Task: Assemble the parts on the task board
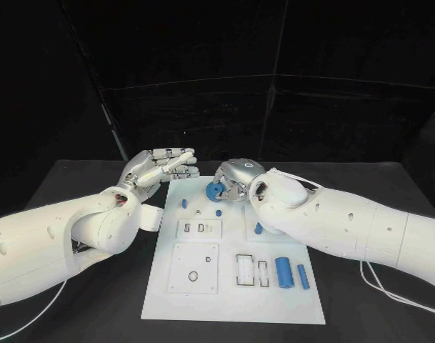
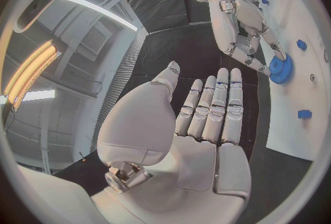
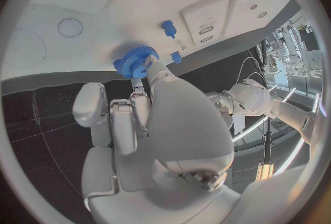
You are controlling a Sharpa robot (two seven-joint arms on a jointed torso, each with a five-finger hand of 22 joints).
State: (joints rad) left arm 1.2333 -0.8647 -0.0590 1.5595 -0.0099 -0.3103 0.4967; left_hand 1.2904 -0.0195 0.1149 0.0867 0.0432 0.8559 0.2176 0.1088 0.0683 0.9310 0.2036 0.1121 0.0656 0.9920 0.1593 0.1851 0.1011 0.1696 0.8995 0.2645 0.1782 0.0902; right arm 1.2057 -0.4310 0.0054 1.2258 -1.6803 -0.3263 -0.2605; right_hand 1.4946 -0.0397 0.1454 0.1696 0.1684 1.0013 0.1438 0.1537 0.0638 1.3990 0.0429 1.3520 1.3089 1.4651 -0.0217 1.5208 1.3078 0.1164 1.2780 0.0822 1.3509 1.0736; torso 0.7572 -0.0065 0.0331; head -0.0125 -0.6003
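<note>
Task board, a white plate, is lying mid black table, long side running away from the robot. Right hand is hovering over the board's far edge, fingertips gripping a blue toothed gear a little above the board surface. Left hand is sitting off the far-left corner, released, fingers straight and apart, grasping nothing. Two blue cylinders are lying near the board's near-right corner; small blue pegs are standing beside the gear. Room behind is dark.

Gear at task board's far edge; two cylinders apparently near right.
</note>
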